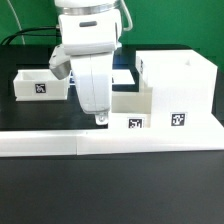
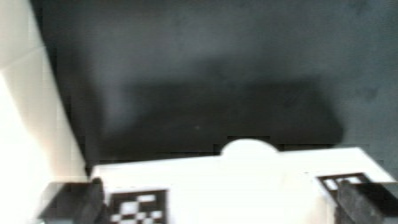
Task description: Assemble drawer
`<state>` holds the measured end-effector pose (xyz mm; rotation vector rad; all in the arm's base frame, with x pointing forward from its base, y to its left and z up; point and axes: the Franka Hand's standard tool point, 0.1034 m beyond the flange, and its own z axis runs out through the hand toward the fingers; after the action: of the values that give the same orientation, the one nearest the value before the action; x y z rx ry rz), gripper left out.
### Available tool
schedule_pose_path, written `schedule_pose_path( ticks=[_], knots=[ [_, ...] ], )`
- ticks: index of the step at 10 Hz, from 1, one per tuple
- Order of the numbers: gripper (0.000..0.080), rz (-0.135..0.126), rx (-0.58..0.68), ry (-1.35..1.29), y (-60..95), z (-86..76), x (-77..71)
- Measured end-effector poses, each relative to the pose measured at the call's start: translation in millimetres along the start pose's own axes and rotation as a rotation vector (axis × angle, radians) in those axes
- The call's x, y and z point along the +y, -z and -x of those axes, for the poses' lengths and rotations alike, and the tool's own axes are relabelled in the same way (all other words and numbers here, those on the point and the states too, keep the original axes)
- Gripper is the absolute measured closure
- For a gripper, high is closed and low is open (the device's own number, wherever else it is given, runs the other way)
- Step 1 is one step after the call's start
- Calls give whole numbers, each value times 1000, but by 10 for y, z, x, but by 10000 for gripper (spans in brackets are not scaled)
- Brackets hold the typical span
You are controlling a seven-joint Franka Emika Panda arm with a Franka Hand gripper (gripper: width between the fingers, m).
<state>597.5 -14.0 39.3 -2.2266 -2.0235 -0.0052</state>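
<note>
Gripper: the gripper (image 1: 100, 119) pointed straight down over the middle of the desk (image 1: 110, 190), with its tips at the small drawer's side toward the exterior view's left.
Grip state: in the wrist view a dark finger (image 2: 68, 204) showed at each side of a white front panel (image 2: 196, 180); whether they clenched it or stood free could not be told.
Knob: a round white knob (image 2: 249, 152) stuck out from that panel over the dark desk top.
Small drawer: the small drawer (image 1: 132, 106) sat mid-desk, just behind the white rail and right against the cabinet.
Cabinet: the cabinet (image 1: 180, 82), a large open box, stood toward the desk edge at the exterior view's right.
Second drawer: the second drawer (image 1: 40, 84) lay toward the opposite edge, well apart from the others.
Rail: the white rail (image 1: 60, 143) ran along the near edge.
</note>
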Motion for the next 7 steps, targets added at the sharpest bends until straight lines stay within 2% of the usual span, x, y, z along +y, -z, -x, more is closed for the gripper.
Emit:
schedule_pose_path(
  ticks=[3,7],
  knots=[
    [150,11,-31,-16,-15,15,-9],
    [150,10,-31,-12,-18,23,-14]
  ],
)
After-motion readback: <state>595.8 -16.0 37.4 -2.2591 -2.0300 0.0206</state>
